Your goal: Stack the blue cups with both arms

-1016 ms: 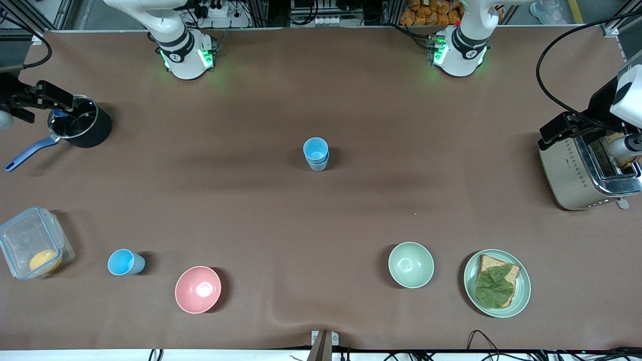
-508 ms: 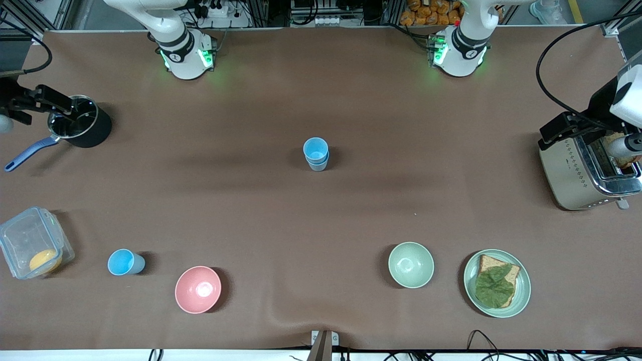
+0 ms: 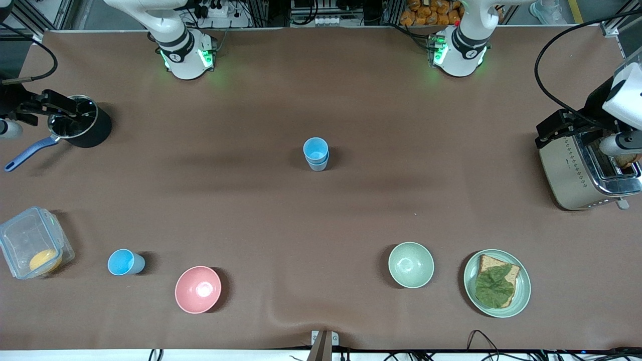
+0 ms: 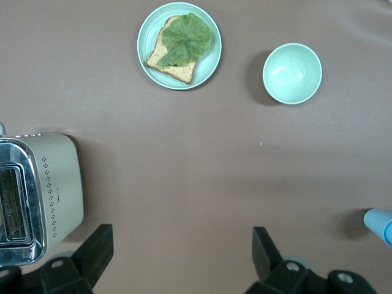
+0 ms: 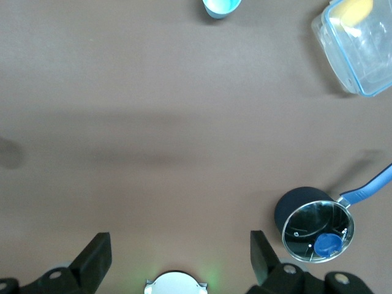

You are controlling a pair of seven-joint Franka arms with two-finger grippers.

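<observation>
Two blue cups already nested upright mid-counter: the stack [image 3: 316,154]. A third blue cup [image 3: 125,262] stands upright near the front camera, toward the right arm's end, mouth pointing up.

Right hand [image 5: 174,257] released, fingers spread wide, empty, up over the counter's edge beside the black pot [image 3: 80,128]. Left hand [image 4: 179,260] likewise released and empty, over the toaster [image 3: 587,173] at its own end; that arm waits.

Judgement: the single cup falls to the right arm, which is much the closer. It lies well apart from that hand, toward the front camera. Standing upright, it can be gripped as it is, with no righting.

Nearby: pink bowl [image 3: 198,289] just beside the single cup, the box on its other side; both crowd the approach. Green bowl [image 3: 411,264] and sandwich plate [image 3: 521,298] well apart.
</observation>
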